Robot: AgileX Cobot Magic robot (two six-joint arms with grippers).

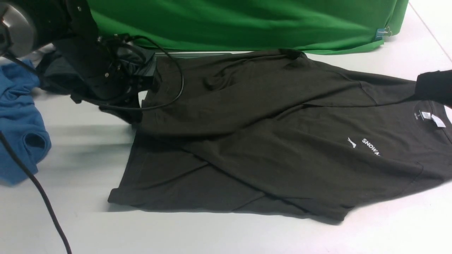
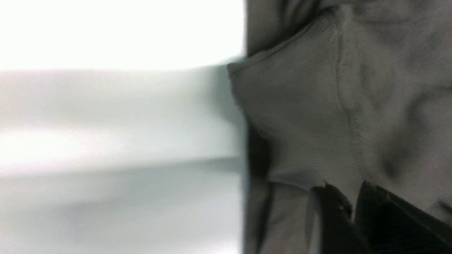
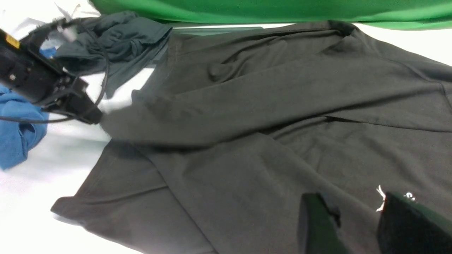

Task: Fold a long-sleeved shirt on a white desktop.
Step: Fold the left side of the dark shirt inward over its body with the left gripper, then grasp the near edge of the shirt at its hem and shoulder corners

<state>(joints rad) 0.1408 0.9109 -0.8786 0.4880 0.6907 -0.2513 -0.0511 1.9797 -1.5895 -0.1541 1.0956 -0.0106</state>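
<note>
**Shirt flat on the desktop, sleeves laid across the body**

You find the long-sleeved shirt [image 1: 268,141] spread over the centre and right of the front view on the white desktop [image 1: 212,233]. Its collar is at the right edge and its hem is toward the left. The left gripper [image 2: 346,192] sits at the ribbed cuff, upper left of centre. Its fingers show a narrow gap against the fabric, and you cannot tell whether they clamp it. The right gripper [image 3: 353,201] hovers at the right edge of the front view, fingers apart and holding nothing. A blue garment [image 1: 17,120] lies at the left edge.
</note>
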